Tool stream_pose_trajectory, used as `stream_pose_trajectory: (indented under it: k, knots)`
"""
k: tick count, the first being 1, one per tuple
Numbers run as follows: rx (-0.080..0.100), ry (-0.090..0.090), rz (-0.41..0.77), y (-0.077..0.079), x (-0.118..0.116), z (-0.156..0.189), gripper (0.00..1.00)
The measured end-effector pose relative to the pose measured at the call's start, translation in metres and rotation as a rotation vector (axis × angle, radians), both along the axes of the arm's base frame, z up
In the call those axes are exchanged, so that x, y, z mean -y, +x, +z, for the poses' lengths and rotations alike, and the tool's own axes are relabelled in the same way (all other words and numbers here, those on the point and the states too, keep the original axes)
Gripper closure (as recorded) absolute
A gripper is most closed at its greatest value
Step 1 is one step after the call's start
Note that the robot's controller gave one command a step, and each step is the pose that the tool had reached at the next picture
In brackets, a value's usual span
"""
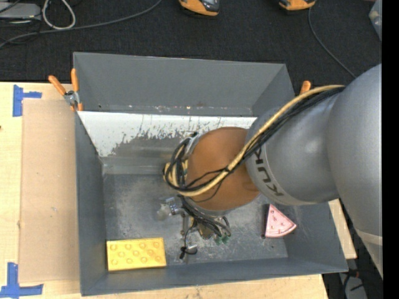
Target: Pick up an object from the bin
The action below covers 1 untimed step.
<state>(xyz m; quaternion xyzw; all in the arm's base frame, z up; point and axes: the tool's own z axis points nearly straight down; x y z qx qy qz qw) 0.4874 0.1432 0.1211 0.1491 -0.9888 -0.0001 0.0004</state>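
Observation:
My gripper point(191, 234) hangs low over the bin floor, near the front and a little right of the middle, below the arm's orange cover. A small green thing point(222, 237) lies right beside it on the right, partly hidden by the gripper, and its shape is unclear. A flat yellow block with round studs point(136, 254) lies in the front left corner, well to the left of the gripper. A pink wedge shaped like a melon slice point(277, 223) lies to the right, apart from the gripper.
The arm comes in from the right and covers the bin's right and middle parts. Cables loop around the orange cover. The bin's sloped back wall rises behind the gripper.

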Motion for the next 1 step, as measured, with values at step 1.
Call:
stream_pose_trajectory:
  k: [1]
  knots:
    - [-0.004, 0.001, 0.193, -0.0074, -0.0614, 0.0047, 0.0]
